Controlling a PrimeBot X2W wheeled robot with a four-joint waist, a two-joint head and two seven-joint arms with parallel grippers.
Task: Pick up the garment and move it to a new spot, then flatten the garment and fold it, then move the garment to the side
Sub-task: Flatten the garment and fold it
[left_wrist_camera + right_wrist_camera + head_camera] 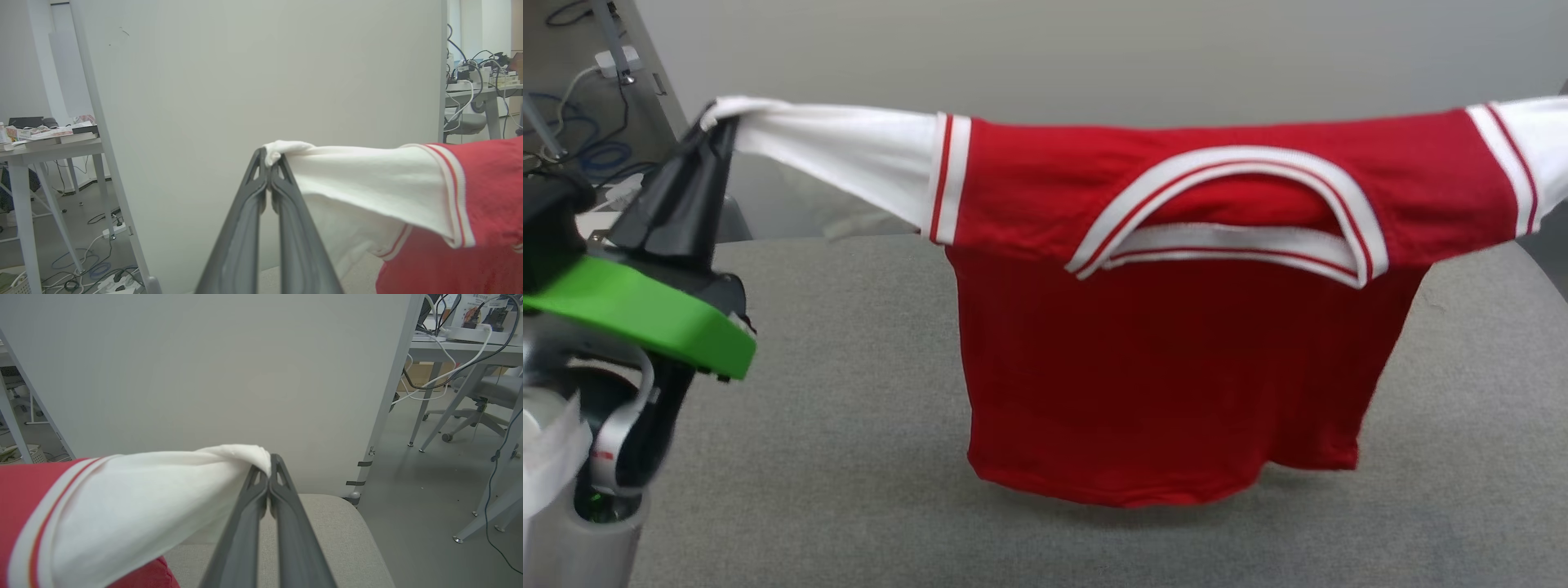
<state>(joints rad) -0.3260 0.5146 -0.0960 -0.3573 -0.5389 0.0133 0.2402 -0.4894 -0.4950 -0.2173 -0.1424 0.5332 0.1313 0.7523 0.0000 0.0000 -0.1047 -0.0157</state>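
Closest, upper left: left pincer, dark tapered fingers pressed together on a white cuff. Rightward from it, garment held taut in the air sleeve to sleeve, long axis left-right, soft red knit body drooping, ribbed striped collar showing, hem low over the grey felted table. Far right: right pincer pinching the other cuff. Probably calls for lowering both arms evenly.

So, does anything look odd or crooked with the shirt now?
Nothing is damaged or spilled. The garment hangs stretched by its white sleeve tips between the left end effector and the right end effector; its hem looks slightly uneven.
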